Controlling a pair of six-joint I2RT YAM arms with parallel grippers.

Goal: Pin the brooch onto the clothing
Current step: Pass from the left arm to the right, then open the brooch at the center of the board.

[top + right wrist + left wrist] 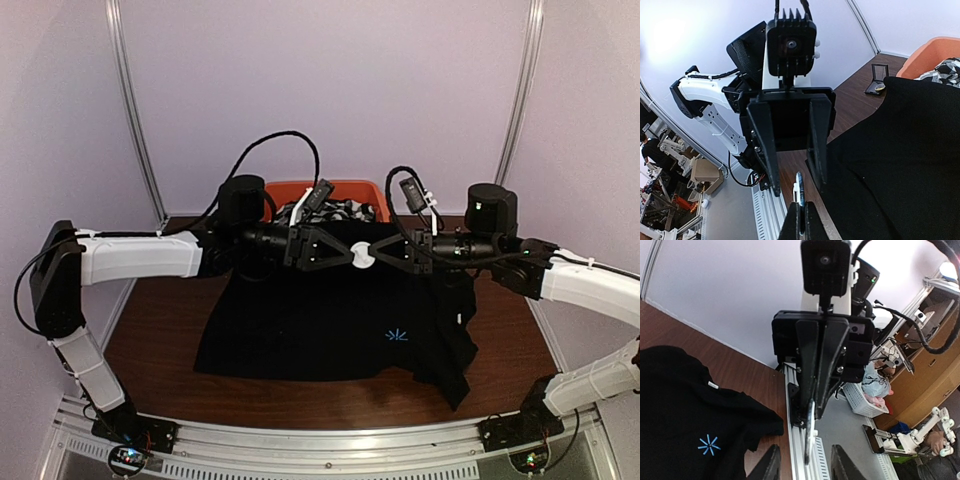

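Top external: fabrics (345,209) in orange bin (352,185)

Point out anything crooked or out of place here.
The black shirt is not lying flat. Its right-hand lower corner is bunched up and trails toward the near edge of the table. Nothing looks spilled or damaged.
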